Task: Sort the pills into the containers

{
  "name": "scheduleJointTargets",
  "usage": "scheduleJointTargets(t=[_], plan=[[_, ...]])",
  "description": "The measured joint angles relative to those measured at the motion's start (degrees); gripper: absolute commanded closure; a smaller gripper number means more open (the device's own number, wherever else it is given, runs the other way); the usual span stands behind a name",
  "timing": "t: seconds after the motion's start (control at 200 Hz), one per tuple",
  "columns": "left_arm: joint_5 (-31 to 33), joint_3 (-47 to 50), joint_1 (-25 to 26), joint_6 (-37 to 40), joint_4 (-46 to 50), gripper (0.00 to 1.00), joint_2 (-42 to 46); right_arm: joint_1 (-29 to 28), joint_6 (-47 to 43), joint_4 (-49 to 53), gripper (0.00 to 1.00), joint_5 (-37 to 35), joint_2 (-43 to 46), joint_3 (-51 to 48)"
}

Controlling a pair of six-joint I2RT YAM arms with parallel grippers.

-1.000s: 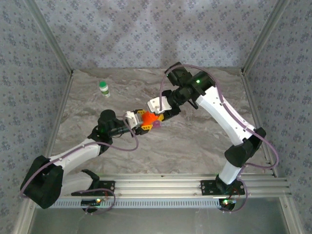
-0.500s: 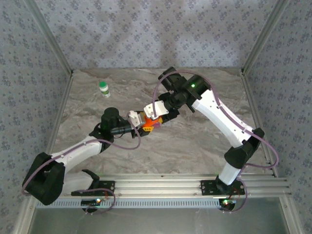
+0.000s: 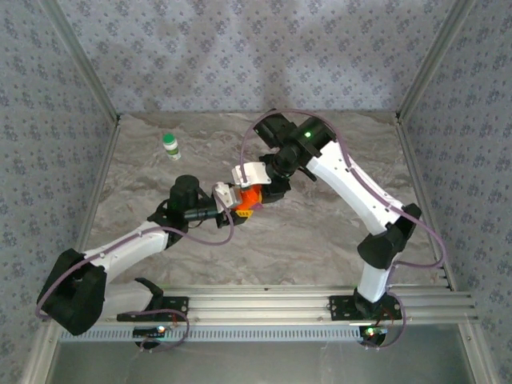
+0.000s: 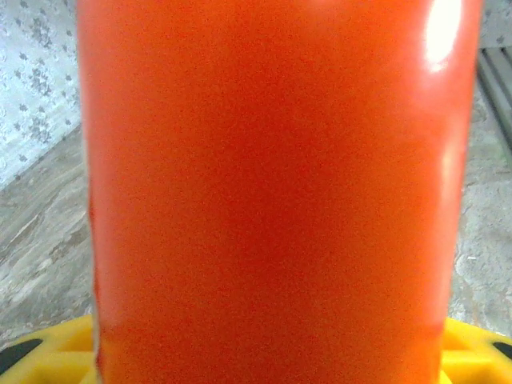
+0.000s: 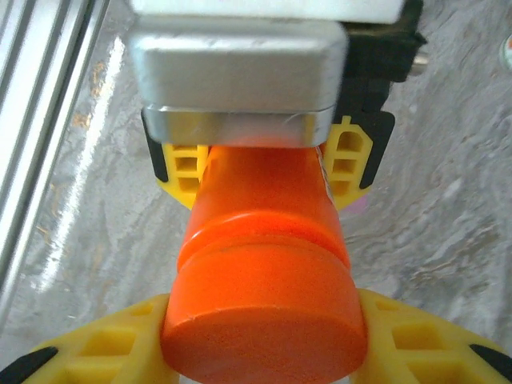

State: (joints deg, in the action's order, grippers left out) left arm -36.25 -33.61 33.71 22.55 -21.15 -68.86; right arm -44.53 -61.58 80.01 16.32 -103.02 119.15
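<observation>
At near edge: rail. Mid-table: left gripper pinching orange bottle by body; right gripper clamped on its cap. Pill box: pink edge just visible under bottle, remainder hidden by grippers. Far left: green-capped bottle, upright, well apart.

An orange bottle is seen near the middle of the marbled counter. It is gripped from 9 o'clock by the left pincer and from 1 o'clock by the right pincer. A small white bottle with a green cap is stood upright at 10 o'clock, well apart from them.
</observation>
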Motion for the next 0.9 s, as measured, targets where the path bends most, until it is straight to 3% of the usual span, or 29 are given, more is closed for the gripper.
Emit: scheduleJointTargets(t=[0.31, 0.58, 0.905], plan=[[11.85, 0.9, 3.85, 4.09, 1.49, 1.0, 2.03, 1.51, 14.64, 6.71, 0.83, 2.23, -5.18, 5.99], [16.9, 2.05, 4.79, 6.43, -0.2, 1.0, 2.12, 5.68, 23.65, 8.07, 0.95, 10.54, -7.5, 5.53], [17.03, 3.06, 5.7, 8.09, 0.31, 1.0, 2.12, 5.35, 26.08, -5.18, 0.97, 11.26, 2.73, -12.24]])
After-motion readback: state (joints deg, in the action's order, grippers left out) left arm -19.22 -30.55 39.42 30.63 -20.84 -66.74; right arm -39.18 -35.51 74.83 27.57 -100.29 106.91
